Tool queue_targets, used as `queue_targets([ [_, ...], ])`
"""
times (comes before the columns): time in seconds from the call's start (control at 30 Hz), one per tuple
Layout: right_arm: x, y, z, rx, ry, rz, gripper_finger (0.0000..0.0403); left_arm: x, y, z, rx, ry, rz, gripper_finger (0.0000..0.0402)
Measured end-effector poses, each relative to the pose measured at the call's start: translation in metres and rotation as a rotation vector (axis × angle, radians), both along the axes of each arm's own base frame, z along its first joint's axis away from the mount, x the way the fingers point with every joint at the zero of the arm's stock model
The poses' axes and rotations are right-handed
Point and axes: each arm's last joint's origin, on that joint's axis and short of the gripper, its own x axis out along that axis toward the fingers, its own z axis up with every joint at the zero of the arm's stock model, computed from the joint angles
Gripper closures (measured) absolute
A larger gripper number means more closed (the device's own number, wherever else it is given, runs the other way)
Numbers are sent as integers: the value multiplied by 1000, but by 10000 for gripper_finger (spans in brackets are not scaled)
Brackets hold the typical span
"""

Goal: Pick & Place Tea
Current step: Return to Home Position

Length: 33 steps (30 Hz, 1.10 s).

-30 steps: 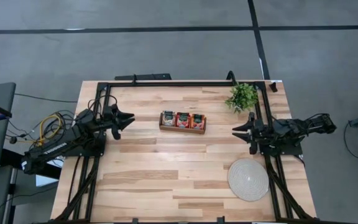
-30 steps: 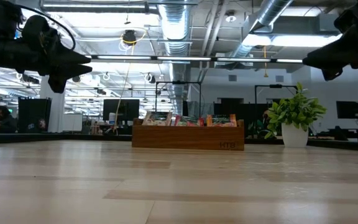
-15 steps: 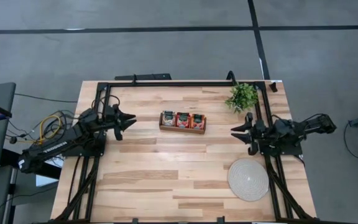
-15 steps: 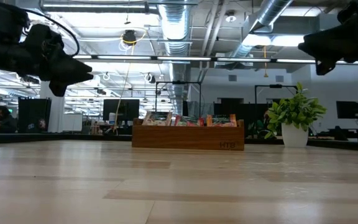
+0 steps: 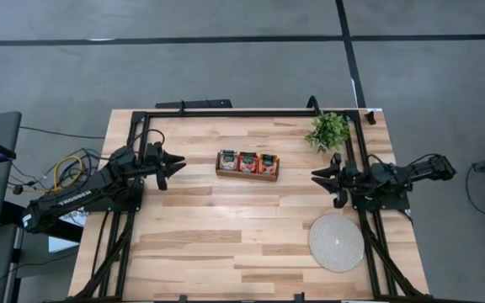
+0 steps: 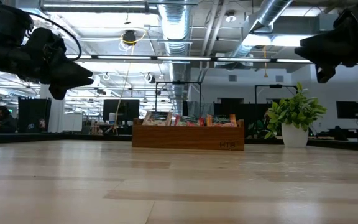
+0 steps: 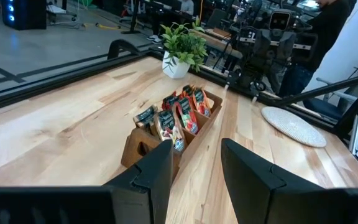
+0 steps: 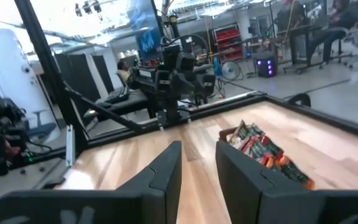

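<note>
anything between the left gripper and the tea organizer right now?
Nothing. In the high view only bare table separates the open left gripper from the wooden organizer holding the tea sachets.

High view: overhead, straight down, far above the organizer (image 5: 247, 176). Low view: tabletop level, facing organizer's long side, distant. Wrist views: oblique, nearer, from organizer's opposite ends. All four share organizer and tea (image 5: 247, 162).

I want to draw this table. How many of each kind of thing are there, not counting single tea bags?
Wooden organizer holding tea sachets: 1
Potted plant: 1
Round woven mat: 1
Robot grippers: 2 (left gripper, right gripper)
Total: 5
</note>
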Motion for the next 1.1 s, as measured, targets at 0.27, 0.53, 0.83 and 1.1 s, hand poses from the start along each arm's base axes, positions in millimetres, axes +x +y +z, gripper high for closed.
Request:
queue_targets([
  [0.27,0,0,0,78,-3,4,310,0,0,0,0,0,0,273],
  [0.53,0,0,0,78,-3,4,310,0,0,0,0,0,-1,273],
  [0.83,0,0,0,78,-3,4,310,0,0,1,5,-8,-1,273],
  [1.1,0,0,0,78,-4,4,310,-4,-3,8,47,-78,0,273],
])
